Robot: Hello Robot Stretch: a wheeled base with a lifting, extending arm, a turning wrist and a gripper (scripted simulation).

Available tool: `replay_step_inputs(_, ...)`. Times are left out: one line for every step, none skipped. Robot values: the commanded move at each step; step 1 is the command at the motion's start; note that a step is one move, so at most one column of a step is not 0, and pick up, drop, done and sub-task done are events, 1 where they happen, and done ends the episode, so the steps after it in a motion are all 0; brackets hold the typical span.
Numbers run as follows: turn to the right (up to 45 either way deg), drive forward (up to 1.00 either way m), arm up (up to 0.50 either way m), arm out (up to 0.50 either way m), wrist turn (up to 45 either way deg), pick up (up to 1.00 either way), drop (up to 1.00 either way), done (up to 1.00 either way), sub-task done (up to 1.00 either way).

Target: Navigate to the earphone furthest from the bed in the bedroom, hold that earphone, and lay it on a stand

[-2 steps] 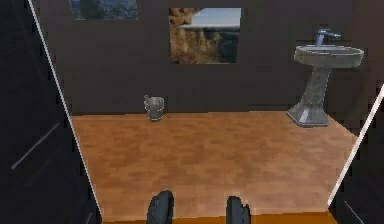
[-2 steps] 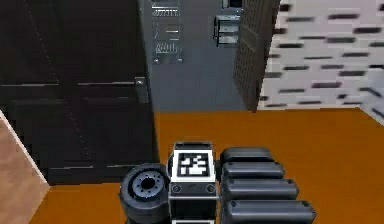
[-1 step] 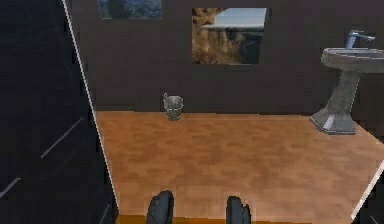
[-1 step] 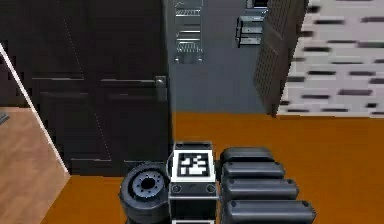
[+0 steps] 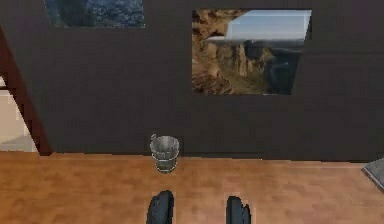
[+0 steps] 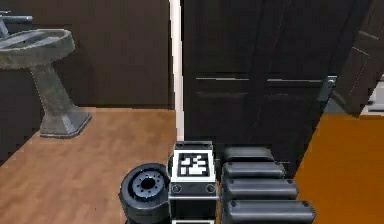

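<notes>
planks of a wooden floor [image 5: 80, 185] are running up to a dark wall [image 5: 120, 100] in the forward view, and a small metal bucket [image 5: 165, 152] is standing on them close to the wall's foot. a canyon picture [image 5: 250, 52] is hanging up to the right of the bucket, and a second picture [image 5: 97, 12] is hanging at the top edge to its left. a dark red door frame [image 5: 25, 100] is running up the far left. in the arm side view a grey pedestal sink [image 6: 45, 60] is standing at the left, dark panelled doors [image 6: 255, 70] are rising right of a white upright strip [image 6: 175, 70], and an orange floor [image 6: 345, 165] is beginning at the far right. the arm [image 6: 193, 208] is sitting at the bottom edge, carrying a white marker square [image 6: 193, 165]; the wrist joint is showing as a dark round body just left of it, the claw is out of view, so i cannot tell whether it is holding anything. where the earphone is lying, i cannot tell.
</notes>
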Motion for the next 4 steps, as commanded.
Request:
replay_step_inputs(-9.0, 0.0, 0.0, 0.0, 0.0, 0.0, 0.0, 0.0, 0.0)
replay_step_inputs(0.0, 0.3, 0.0, 0.0, 0.0, 0.0, 0.0, 0.0, 0.0)
replay_step_inputs(-18.0, 0.0, 0.0, 0.0, 0.0, 0.0, 0.0, 0.0, 0.0)
replay_step_inputs(0.0, 0.6, 0.0, 0.0, 0.0, 0.0, 0.0, 0.0, 0.0)
